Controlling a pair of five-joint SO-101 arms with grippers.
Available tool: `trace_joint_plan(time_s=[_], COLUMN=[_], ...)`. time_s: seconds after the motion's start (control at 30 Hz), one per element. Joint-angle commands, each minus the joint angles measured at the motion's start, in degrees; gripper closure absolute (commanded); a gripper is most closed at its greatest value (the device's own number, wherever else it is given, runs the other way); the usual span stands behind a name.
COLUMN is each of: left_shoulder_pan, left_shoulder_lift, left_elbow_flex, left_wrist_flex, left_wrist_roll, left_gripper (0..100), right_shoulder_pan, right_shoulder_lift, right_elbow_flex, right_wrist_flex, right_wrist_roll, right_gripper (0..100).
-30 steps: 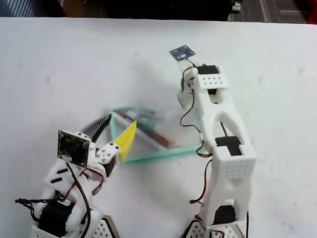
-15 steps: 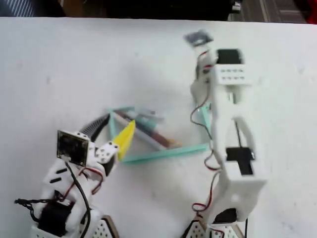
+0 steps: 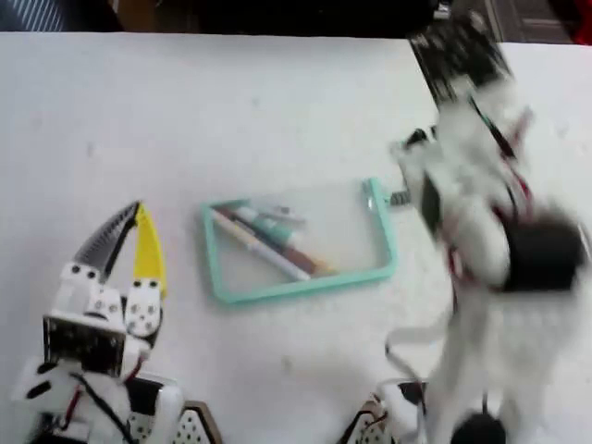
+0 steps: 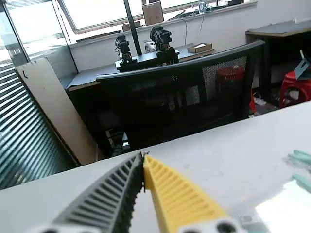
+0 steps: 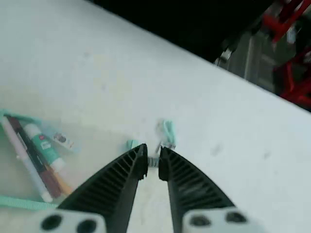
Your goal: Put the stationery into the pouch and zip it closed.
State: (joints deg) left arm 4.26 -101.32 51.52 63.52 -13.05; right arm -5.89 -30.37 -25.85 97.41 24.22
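Observation:
The clear pouch with teal edging [image 3: 305, 288] lies flat mid-table. Pens and a glue stick [image 3: 264, 237] are inside it. My left gripper [image 3: 137, 209] stands shut and empty to the pouch's left, apart from it; its black and yellow fingers [image 4: 165, 194] meet at the tips. The right arm [image 3: 481, 194] is blurred beside the pouch's right end. In the right wrist view my right gripper [image 5: 153, 155] sits at the pouch's corner with the jaws almost together, empty above a small pale zipper pull [image 5: 153, 162]. The teal tab [image 5: 167, 132] lies just beyond, and the stationery [image 5: 34, 150] lies to one side.
White tabletop [image 3: 231, 111] stretches behind and to the left of the pouch. The table's far edge [image 3: 231, 33] borders a dark room. A black mesh chair [image 4: 180, 102] stands beyond the table in the left wrist view.
My left gripper let go of the pouch's left end and pulled back to the near left. The pouch stayed flat. The right arm swung right and back, leaving the pouch's right end where it was.

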Motion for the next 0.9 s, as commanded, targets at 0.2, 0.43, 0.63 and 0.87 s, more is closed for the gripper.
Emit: trace_joint_plan(time_s=[0.2,0.43,0.63,0.87], left_shoulder_pan=[-4.18,-6.55,-6.81,-6.64], left_shoulder_lift=[31.96,35.56,29.49,4.18], left_elbow_flex=[-49.32,-62.68,-54.51,-31.91], left_wrist_flex=[30.33,37.45,37.45,21.19], left_wrist_roll=[-8.7,-8.53,-3.87,-2.64], left_gripper=[98,98,98,98], right_shoulder_pan=[-3.21,-3.12,-3.12,-3.12], right_shoulder_lift=[-28.62,-46.11,-58.68,-73.63], right_elbow_flex=[-1.93,6.59,23.47,35.43], right_wrist_flex=[1.1,1.19,1.01,-3.21], right_wrist_roll=[0.0,-4.22,-5.71,-5.71], right_gripper=[95.4,95.4,95.4,95.0])
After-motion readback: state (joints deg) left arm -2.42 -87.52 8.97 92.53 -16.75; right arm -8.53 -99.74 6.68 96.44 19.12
